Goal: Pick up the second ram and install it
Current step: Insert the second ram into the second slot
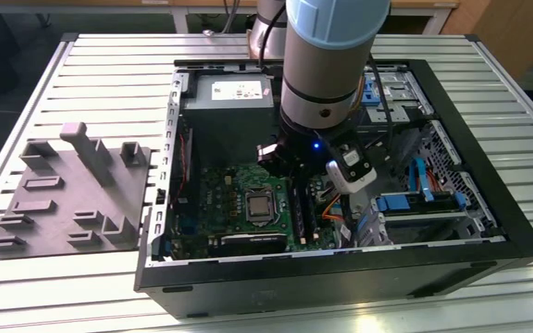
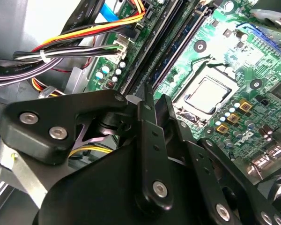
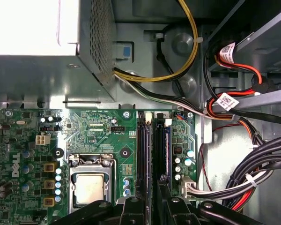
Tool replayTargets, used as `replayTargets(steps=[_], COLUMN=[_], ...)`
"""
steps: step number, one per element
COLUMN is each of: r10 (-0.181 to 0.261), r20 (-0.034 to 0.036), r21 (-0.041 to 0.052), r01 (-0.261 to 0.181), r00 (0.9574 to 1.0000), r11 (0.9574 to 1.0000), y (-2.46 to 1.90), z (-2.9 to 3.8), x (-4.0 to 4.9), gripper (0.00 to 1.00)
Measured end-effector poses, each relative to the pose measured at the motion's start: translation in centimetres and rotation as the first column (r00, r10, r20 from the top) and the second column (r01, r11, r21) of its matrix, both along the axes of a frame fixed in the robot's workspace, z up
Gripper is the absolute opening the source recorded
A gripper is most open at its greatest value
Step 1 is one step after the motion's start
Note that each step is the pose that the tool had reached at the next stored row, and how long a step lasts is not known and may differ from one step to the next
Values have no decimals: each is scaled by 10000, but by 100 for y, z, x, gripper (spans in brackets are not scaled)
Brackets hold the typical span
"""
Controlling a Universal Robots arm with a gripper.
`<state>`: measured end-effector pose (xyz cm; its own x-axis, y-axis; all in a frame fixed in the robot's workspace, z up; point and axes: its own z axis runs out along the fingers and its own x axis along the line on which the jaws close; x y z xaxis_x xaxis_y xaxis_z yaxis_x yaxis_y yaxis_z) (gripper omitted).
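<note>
Arm: reaching down into the open computer case in the exterior view, its wrist hanging over the motherboard beside the memory slots.
Gripper: sitting low over the slots, its black fingers showing in both wrist views; the two fingers are part open, with a small gap between them, and no thin edge is pinched between them.
Second ram: standing on edge as a dark, narrow stick in a memory slot directly under the fingertips in the first wrist view, with a blue-edged stick sitting just beside it; how deeply it is seated I cannot tell.
Processor: lying bare in its socket, near the slots.
Cables: running in bundles along the far side of the slots from the processor.
Holder tray: resting on the slatted table at the exterior view's left, grey blocks standing up, well apart from the case.
</note>
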<state>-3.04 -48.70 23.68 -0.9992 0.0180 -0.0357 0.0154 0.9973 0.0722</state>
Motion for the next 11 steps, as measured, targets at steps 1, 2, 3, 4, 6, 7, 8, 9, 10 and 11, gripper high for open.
replayTargets(steps=[1, 2, 3, 4, 6, 7, 8, 9, 10, 11], r10=[0, 1, 1, 0, 0, 1, 0, 1, 1, 0], r20=[0, 0, 0, 0, 0, 0, 0, 0, 0, 0], r21=[-1, -1, -2, -2, -3, -4, -4, -5, -4, -12], r01=[0, -1, -1, 0, 0, -1, 0, -1, -1, 0], r00=[10000, 10000, 10000, 10000, 10000, 10000, 10000, 10000, 10000, 10000], r11=[10000, 10000, 10000, 10000, 10000, 10000, 10000, 10000, 10000, 10000], y=[0, 0, 0, 0, 0, 0, 0, 0, 0, 0], z=[0, 0, 0, 0, 0, 0, 0, 0, 0, 0], x=[0, 0, 0, 0, 0, 0, 0, 0, 0, 0], gripper=[25, 24, 17, 17, 11, 11, 11, 11, 11, 11])
